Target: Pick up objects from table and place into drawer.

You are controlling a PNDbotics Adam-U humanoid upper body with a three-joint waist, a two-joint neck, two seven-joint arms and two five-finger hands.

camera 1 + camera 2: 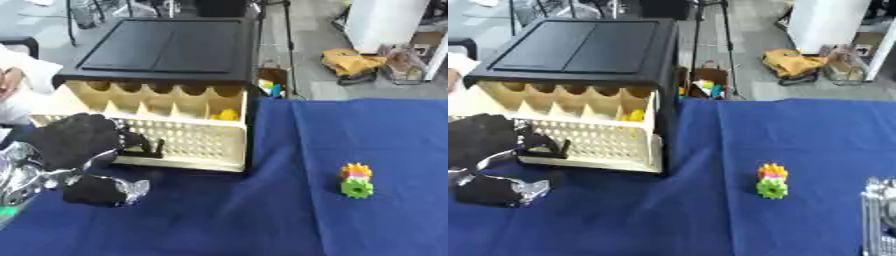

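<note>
Cloth (262,220), dark blue, covered the table from the near edge back to the cabinet. At about 8 o'clock in the left eye view the left hand (79,142) sat against the front of the drawer (188,145), its black fingers curled by the dark handle (153,150); whether they actually gripped the handle could not be told, since the hand hid the contact. At 4 o'clock in the right eye view only a silver edge of the right arm (879,215) showed, so the state of the right hand could not be told either.

Out at 3 o'clock, alone on the cloth and well apart from the drawer, stood the toy (356,181): a small stack of gear-like pieces, green at the bottom, pink and orange-yellow above. It looked like light, stiff plastic, unlikely to break but likely to topple or come apart if knocked from the side. The toothed rims should keep it from slipping, so a pinch across the green base, or around the whole stack from above, seemed the safer hold. It lay nearer the right arm.

Farther back, the cream drawer with its perforated front stood pulled open, and something yellow (227,115) already lay inside at its right rear corner. The black cabinet (166,47) rose behind it at 12 o'clock. Beyond the table, on the floor at 1 o'clock, lay a yellow bag (350,62).
</note>
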